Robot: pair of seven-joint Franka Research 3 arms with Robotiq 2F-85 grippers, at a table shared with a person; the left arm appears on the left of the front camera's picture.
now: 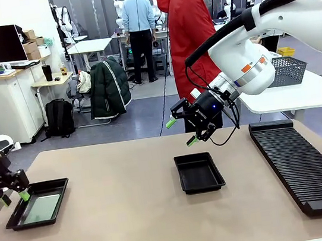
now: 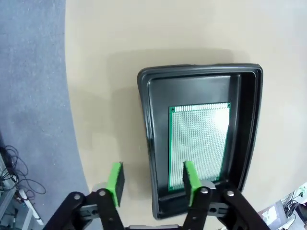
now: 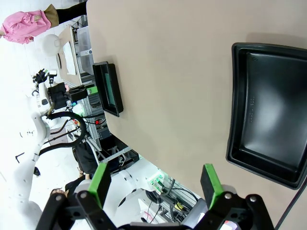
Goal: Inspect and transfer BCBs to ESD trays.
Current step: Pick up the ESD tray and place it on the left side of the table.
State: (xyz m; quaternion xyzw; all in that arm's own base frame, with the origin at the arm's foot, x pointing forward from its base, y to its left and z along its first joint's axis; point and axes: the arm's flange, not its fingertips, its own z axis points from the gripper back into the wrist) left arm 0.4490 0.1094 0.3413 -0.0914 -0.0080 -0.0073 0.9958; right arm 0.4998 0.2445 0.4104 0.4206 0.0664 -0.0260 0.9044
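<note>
One BCB (image 2: 199,141), green with a pale sheen, lies flat in the left ESD tray (image 1: 59,184), also seen as the black tray (image 2: 148,124). My left gripper (image 1: 14,197) hovers at that tray's left end, open. In its wrist view the left gripper (image 2: 153,178) has one finger over the table and the other over the board's near end, gripping nothing. The second ESD tray (image 1: 198,172) sits mid-table, bare inside. My right gripper (image 1: 182,132) hangs open above its far edge. From the right wrist, the right gripper (image 3: 155,179) looks slantwise across the table, with that tray (image 3: 268,120) at the view's right.
A long black ribbed rack (image 1: 305,163) runs along the table's right side. A grey mesh basket (image 1: 289,69) stands on a white table behind it. A person in a red jacket (image 1: 190,26) stands at the far edge.
</note>
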